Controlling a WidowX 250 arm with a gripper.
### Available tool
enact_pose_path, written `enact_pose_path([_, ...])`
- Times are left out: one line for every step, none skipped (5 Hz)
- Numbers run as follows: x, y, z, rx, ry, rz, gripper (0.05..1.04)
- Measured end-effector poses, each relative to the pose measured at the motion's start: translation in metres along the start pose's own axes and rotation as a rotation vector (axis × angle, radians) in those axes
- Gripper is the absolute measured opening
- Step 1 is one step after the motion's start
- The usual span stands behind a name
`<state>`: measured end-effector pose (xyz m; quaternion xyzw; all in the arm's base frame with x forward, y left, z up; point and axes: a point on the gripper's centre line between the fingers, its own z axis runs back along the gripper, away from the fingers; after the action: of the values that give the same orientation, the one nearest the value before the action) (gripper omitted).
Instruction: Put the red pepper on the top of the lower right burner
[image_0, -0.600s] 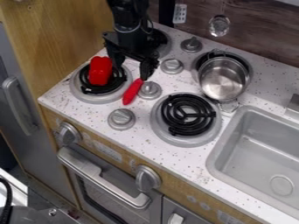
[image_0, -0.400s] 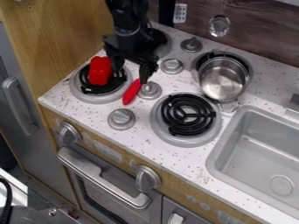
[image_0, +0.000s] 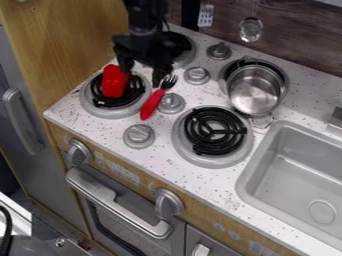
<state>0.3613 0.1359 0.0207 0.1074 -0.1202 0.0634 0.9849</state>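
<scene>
Hanging at upper left: black two-finger gripper (image_0: 141, 75), its fingers standing wide apart, holding nothing.
Pepper: blocky red toy pepper (image_0: 115, 81) is resting on the black-coiled left burner (image_0: 100, 111), left of the frame's middle.
Lower right burner: black coil in a grey ring (image_0: 215, 131), sitting near centre.
Fork: red-handled fork (image_0: 152, 104) is lying between left burner and grey knob (image_0: 172, 103).
Pot: silver metal pot (image_0: 254, 93) is standing upper right.

A pot (image_0: 254, 92) sits near the sink (image_0: 297, 175), a red-handled fork (image_0: 152, 104) beside a knob (image_0: 172, 103).
</scene>
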Motion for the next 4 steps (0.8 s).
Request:
enact_pose_path([0.013, 0.025, -0.01, 0.07, 0.016, 0.057, 0.997])
enact_pose_path([0.009, 0.045, -0.023, 0.101, 0.056, 0.113, 0.997])
enact_pose_path([0.004, 0.058, -0.04, 0.165, 0.154, 0.188, 0.997])
enact_pose_path([-0.001, 0.052, -0.053, 0.142, 0.223, 0.221, 0.997])
